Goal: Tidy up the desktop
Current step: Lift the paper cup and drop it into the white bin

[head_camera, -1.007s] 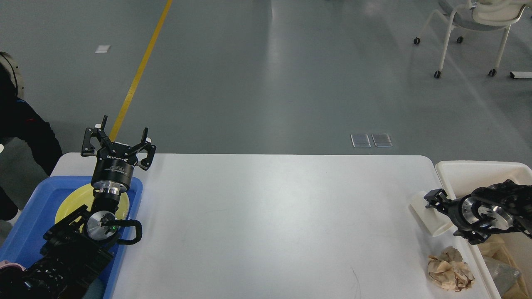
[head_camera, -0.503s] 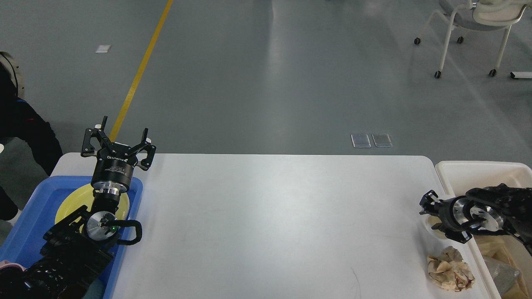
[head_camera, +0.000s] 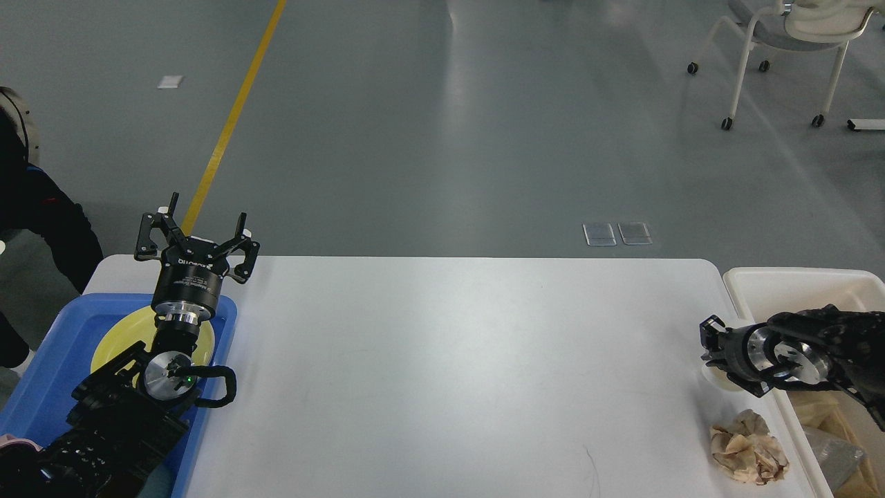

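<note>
The desktop [head_camera: 449, 360] is a large white tabletop. A crumpled brownish paper ball [head_camera: 749, 454] lies near its front right corner. Just behind the ball, a white cup [head_camera: 716, 377] shows only as a sliver under my right gripper [head_camera: 709, 343], which is dark, with its fingers showing at its left end. My left gripper [head_camera: 197, 238] stands open and empty, pointing level above the far end of the blue tray [head_camera: 41, 373].
A yellow plate [head_camera: 121, 335] lies in the blue tray at the left. A cream-white bin [head_camera: 795, 287] with rubbish in it stands off the table's right edge. A person in dark clothes [head_camera: 34, 214] is at far left, and a wheeled chair [head_camera: 788, 41] at far right.
My right gripper has swung left and down over the white cup, which earlier lay visible on its side and is now almost covered. The left arm has not moved.
</note>
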You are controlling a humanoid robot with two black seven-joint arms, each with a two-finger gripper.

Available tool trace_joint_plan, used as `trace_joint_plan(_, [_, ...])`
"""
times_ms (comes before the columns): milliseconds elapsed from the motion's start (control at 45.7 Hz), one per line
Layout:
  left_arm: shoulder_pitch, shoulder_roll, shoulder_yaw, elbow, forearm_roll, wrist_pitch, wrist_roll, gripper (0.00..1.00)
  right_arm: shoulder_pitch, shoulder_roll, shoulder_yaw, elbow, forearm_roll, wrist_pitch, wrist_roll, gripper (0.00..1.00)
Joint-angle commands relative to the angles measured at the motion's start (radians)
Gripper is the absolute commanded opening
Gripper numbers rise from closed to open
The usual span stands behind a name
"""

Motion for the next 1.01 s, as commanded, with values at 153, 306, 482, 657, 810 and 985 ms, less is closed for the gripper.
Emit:
trace_joint_plan(153, [0.0, 0.0, 0.0, 0.0, 0.0, 0.0, 0.0, 0.97, 0.181, -0.111, -0.05, 0.214, -0.029, 0.023, -0.001, 0.0])
trace_joint_plan(306, [0.001, 0.0, 0.0, 0.0, 0.0, 0.001, 0.0, 0.97, 0.541, -0.18, -0.271, 0.455, -0.067, 0.159, 0.0, 0.0])
trace_joint_plan(482, [0.001, 0.0, 0.0, 0.0, 0.0, 0.0, 0.0, 0.97, 0.991, -0.202, -0.445, 0.743, -0.067, 0.426, -0.001, 0.0])
trace_joint_plan(657, [0.001, 0.0, 0.0, 0.0, 0.0, 0.0, 0.0, 0.97, 1.217, -0.162, -0.504, 0.938, -0.067, 0.497, -0.009, 0.0])
trace_joint_plan(810, [0.001, 0.0, 0.0, 0.0, 0.0, 0.0, 0.0, 0.97, 1.214, -0.165, -0.549, 0.938, -0.071, 0.436, -0.009, 0.0])
trace_joint_plan(985, [0.001, 0.0, 0.0, 0.0, 0.0, 0.0, 0.0, 0.97, 0.989, -0.239, -0.629, 0.743, -0.146, 0.253, -0.007, 0.0])
